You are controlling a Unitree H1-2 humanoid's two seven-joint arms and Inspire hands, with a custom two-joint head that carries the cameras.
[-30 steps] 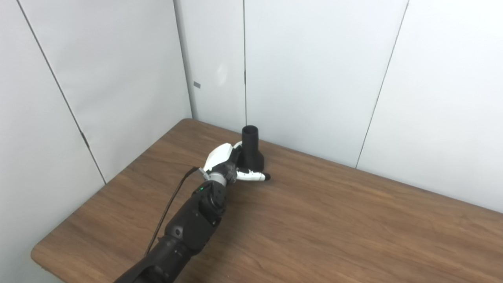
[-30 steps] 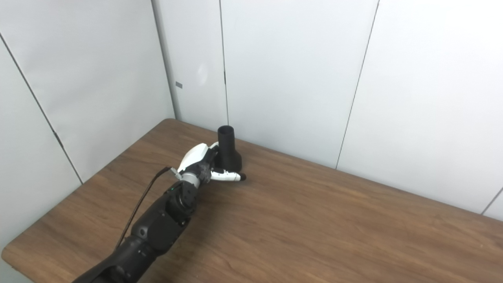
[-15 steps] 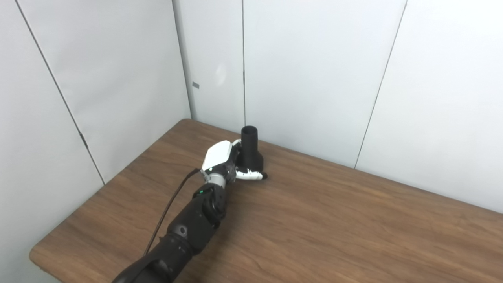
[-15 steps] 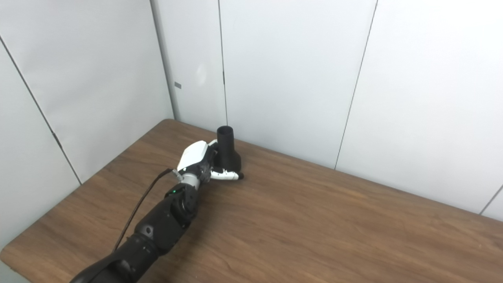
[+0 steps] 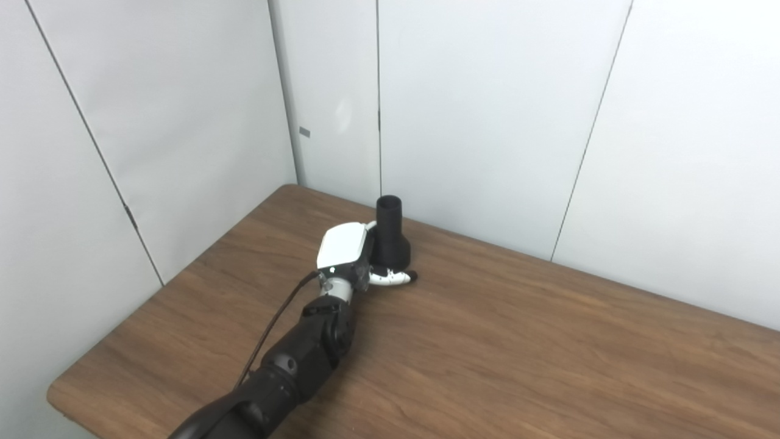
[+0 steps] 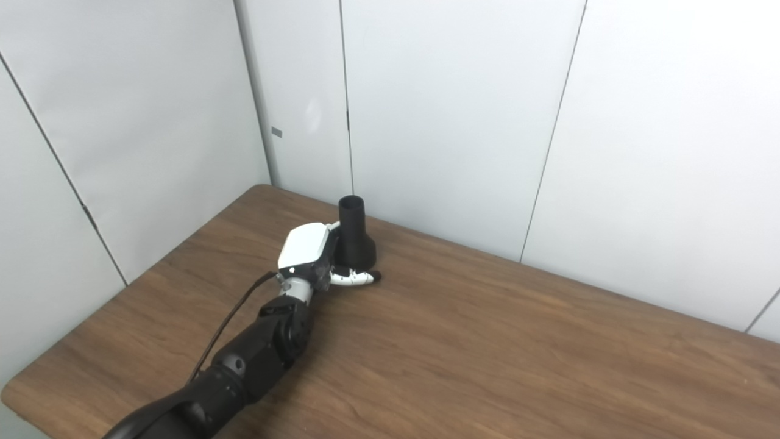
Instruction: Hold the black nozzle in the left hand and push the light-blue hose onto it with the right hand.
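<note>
The black nozzle (image 5: 389,235) stands upright on its wide base near the back left of the wooden table (image 5: 518,341), narrow open end up. My left hand (image 5: 348,255) is pressed against its left side, white back turned upward. The thumb (image 5: 395,278) stretches straight along the front of the base, and the fingers reach behind the nozzle, mostly hidden. The nozzle still rests on the table, and the hand looks open around it. Neither the light-blue hose nor my right hand appears in either view.
White wall panels (image 5: 487,122) rise right behind the nozzle and along the table's left side. The table's left corner edge (image 5: 58,396) is near my forearm (image 5: 304,353). A black cable (image 5: 274,323) runs along the arm.
My left hand has rolled so its white back faces up and has drawn closer against the nozzle's base. The thumb sits nearer the base. The nozzle has not moved.
</note>
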